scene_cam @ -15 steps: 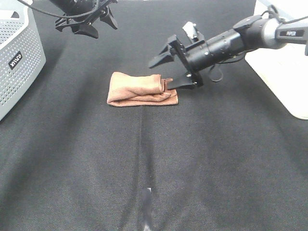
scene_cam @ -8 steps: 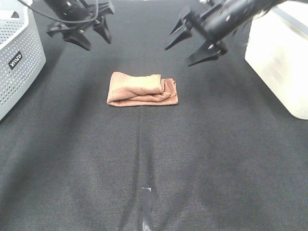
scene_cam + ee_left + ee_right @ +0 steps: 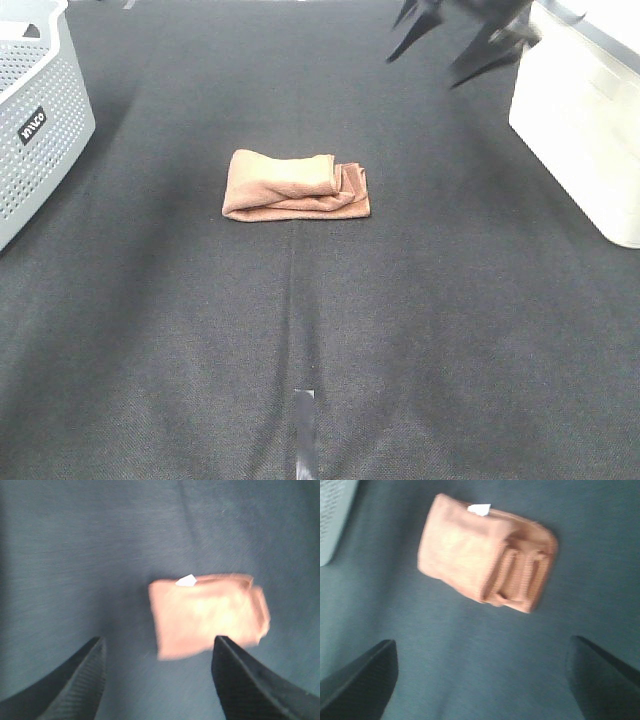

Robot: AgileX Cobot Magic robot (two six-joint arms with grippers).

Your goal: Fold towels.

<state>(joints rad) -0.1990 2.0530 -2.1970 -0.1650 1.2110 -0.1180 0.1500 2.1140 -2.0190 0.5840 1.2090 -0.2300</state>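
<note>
towel point(image 3: 295, 185): soft, light, floppy, folded small on the table point(image 3: 320, 330) | grab: a thick edge | left gripper point(image 3: 157, 672): spread, empty | right gripper point(image 3: 480, 677): spread, empty

One towel point(image 3: 295, 185), one grey basket point(image 3: 40, 110), one white box point(image 3: 580, 120), two pincers, right point(image 3: 462, 35), left point(image 3: 157, 680), one desk point(image 3: 300, 330).

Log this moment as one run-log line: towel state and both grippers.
towel: folded, lying free on black cloth | left gripper: open, empty, raised | right gripper: open, empty, raised | contact: none
</note>
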